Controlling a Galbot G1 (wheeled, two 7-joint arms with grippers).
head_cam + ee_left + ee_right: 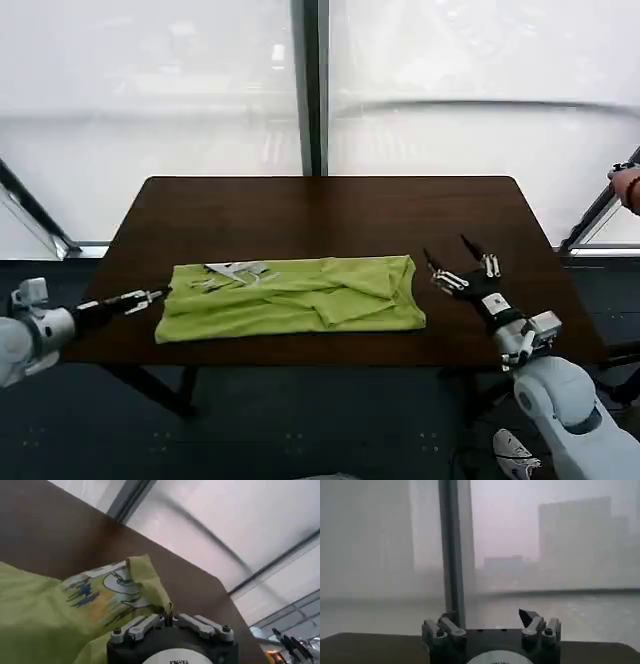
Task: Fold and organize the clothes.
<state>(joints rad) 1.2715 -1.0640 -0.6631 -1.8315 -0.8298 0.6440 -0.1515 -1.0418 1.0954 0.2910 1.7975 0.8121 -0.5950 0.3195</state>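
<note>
The lime yellow-green T-shirt (300, 300) lies folded into a long band across the front half of the dark table (330, 215). Its white print (232, 272) shows near the left end. My left gripper (152, 296) is at the shirt's left edge, low over the table. In the left wrist view this gripper (167, 620) is shut, and a raised ridge of the T-shirt (40, 610) beside the print (107, 587) runs into its tips. My right gripper (462, 262) stands open just right of the shirt, apart from it and pointing up. The right wrist view shows that gripper (485, 620) with nothing between its jaws.
The table's far half is bare wood. A window post (310, 90) rises behind the table's far edge. The shirt's front hem lies close to the table's near edge.
</note>
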